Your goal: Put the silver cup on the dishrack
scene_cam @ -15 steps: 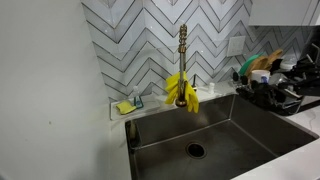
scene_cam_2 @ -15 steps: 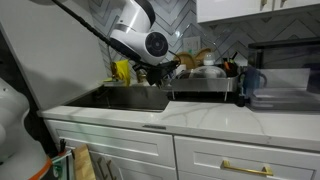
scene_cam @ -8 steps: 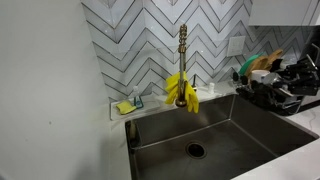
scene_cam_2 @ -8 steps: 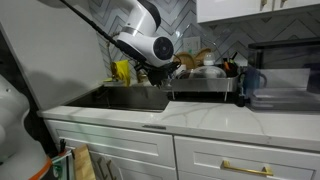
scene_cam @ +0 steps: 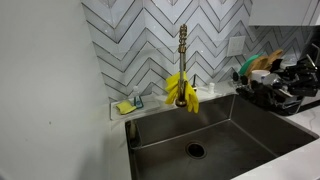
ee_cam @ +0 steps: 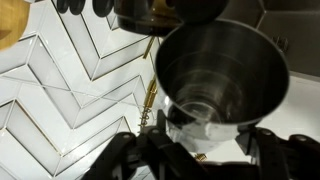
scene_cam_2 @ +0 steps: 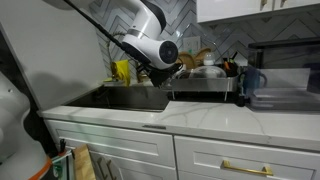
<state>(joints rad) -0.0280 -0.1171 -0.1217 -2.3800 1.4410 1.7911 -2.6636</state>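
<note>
Over the rack-side end of the sink [scene_cam_2: 130, 97], the pincer [ee_cam: 212, 140] pinches the silver cup [ee_cam: 222, 70], seemingly by its rim, mouth facing the wrist camera. The silver steel dishrack [scene_cam_2: 205, 90] lies just beyond and below, so 1 short carry and a lowering should seat it

In the wrist view the gripper [ee_cam: 212, 152] shows only as dark, blurred shapes along the bottom edge. They stand at either side of the silver cup [ee_cam: 215, 60] they hold, with its wall showing between them. Dark objects at that view's top edge are cut off and unreadable. In an exterior view the dishrack [scene_cam: 265, 100] runs off the right edge, its load a dark jumble. In an exterior view the dark gripper shows below the arm's white wrist, and the items behind it are too small to tell.
</note>
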